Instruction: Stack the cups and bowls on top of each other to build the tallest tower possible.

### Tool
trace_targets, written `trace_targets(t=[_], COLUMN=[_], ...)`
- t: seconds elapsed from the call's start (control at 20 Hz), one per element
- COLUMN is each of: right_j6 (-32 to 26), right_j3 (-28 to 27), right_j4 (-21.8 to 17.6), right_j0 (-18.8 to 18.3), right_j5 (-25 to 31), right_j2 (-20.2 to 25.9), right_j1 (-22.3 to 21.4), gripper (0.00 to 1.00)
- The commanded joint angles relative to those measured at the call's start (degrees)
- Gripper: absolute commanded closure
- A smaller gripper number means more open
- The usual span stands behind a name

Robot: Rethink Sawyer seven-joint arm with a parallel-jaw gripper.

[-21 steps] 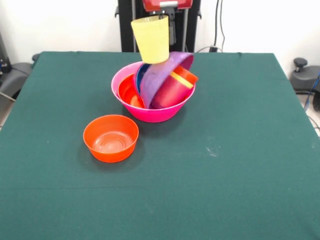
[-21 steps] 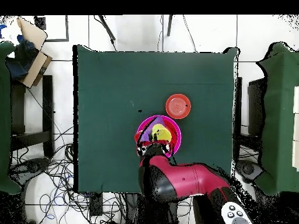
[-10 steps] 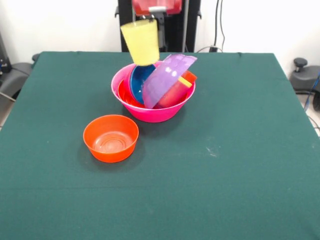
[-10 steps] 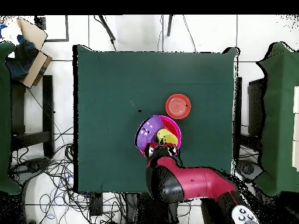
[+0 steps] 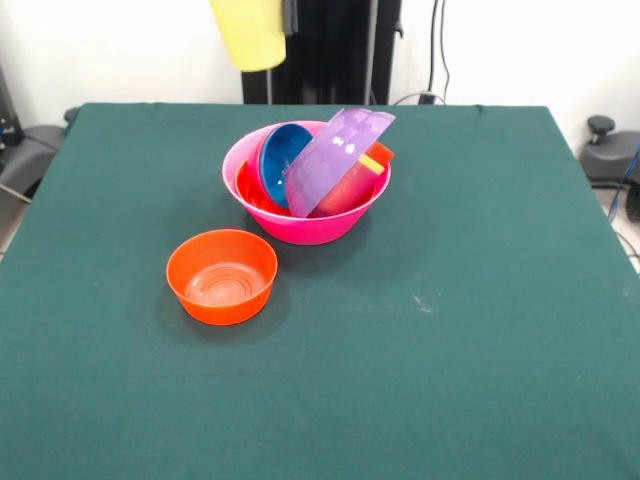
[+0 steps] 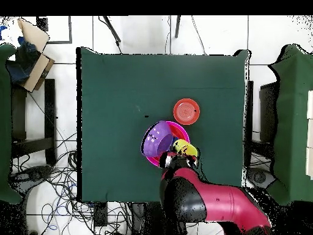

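A yellow cup (image 5: 248, 35) hangs high above the table's far edge, up and left of the tower, with my gripper (image 6: 178, 160) shut on it. From above, the yellow cup (image 6: 183, 147) shows over the pink bowl's right rim. The tower is a big pink bowl (image 5: 300, 228) holding a blue bowl (image 5: 280, 160) on its side, a wide purple bowl (image 5: 335, 160) leaning steeply, an orange bowl (image 5: 248, 188), and orange and yellow cup rims (image 5: 373, 160) behind the purple bowl. A small orange bowl (image 5: 221, 275) stands upright and alone, in front of and left of the tower.
Green cloth covers the table (image 5: 480, 330). My red and black arm (image 6: 202, 199) reaches in from the table's base side. In the overhead view, chairs and cables surround the table, and a cardboard box (image 6: 30, 46) sits at the upper left.
The yellow cup has risen higher above the pink bowl and moved up and left in the front view. The purple bowl has tipped to lean more openly, uncovering the blue bowl.
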Motion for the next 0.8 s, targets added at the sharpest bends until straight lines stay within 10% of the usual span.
trace_targets(t=[0.05,0.8], right_j6=[-2.2,7.4], right_j3=[5.8,-1.3], right_j4=[6.1,0.0], right_j0=[-0.7,17.3], right_j5=[8.5,1.9], right_j2=[10.1,-6.7], right_j1=[-6.1,3.5], gripper=[1.0,1.0])
